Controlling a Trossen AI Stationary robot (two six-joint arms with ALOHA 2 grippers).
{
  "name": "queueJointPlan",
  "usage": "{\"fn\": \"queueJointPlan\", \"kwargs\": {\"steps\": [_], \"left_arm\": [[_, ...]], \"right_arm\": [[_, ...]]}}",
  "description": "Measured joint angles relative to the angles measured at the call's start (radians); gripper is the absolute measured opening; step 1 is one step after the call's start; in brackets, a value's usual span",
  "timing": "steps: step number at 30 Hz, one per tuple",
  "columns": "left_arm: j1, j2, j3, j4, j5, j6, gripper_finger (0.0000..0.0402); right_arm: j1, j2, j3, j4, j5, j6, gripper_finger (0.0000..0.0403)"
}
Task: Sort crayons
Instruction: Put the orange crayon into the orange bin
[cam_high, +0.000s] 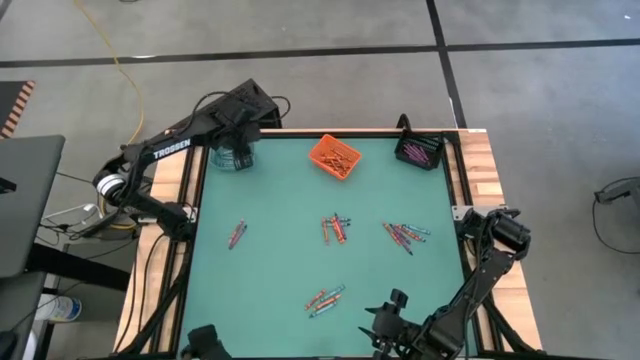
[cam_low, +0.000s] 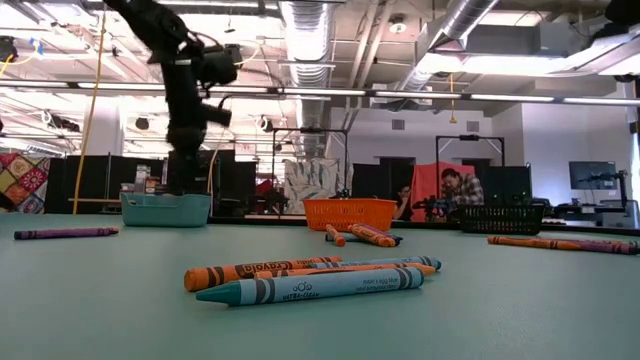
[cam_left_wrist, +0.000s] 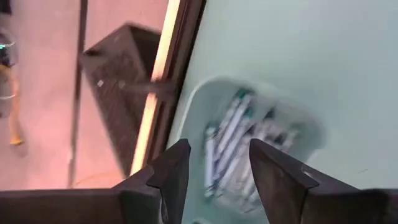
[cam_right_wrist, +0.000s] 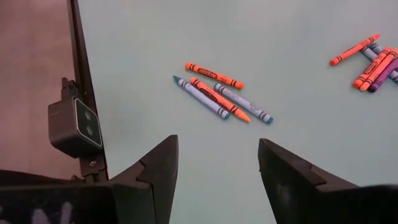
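Left gripper (cam_left_wrist: 214, 171): fingers spread, empty, above teal bin (cam_high: 235, 157) holding blue crayons (cam_left_wrist: 227, 146) at table's far left corner. Right gripper (cam_right_wrist: 217, 165): fingers spread, empty, near edge. Loose crayons (cam_high: 337, 228): scattered mid-table. Orange bin (cam_high: 333, 156), black bin (cam_high: 418, 151): far edge.

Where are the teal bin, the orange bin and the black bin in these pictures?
teal bin (cam_low: 165, 209): low view, on its front wall.
orange bin (cam_high: 321, 154): high view, on its left rim.
black bin (cam_high: 404, 154): high view, on its left rim.
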Motion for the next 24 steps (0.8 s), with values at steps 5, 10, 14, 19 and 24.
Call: {"fn": "queueJointPlan", "kwargs": {"steps": [5,10,14,19,24], "left_arm": [[-0.056,-0.044,0.064,-0.105,0.197,-0.106,0.0156],[-0.142,-0.092,0.091,-0.191,0.409,-0.19,0.0155],[-0.217,-0.112,0.091,-0.228,0.573,-0.239,0.0155],[-0.326,-0.108,0.091,-0.244,0.743,-0.275,0.0155],[-0.456,-0.102,0.076,-0.217,0.76,-0.297,0.0155]], "right_arm": [[0.0,0.0,0.0,0.002,-0.003,-0.036,0.0212],[0.0,0.0,0.0,0.002,-0.006,-0.096,0.0212],[-0.002,0.0,0.0,0.002,-0.007,-0.126,0.0212],[-0.013,0.0,0.0,0.003,-0.007,-0.128,0.0212],[-0.034,0.0,0.0,0.0,-0.007,-0.151,0.0212]]}}
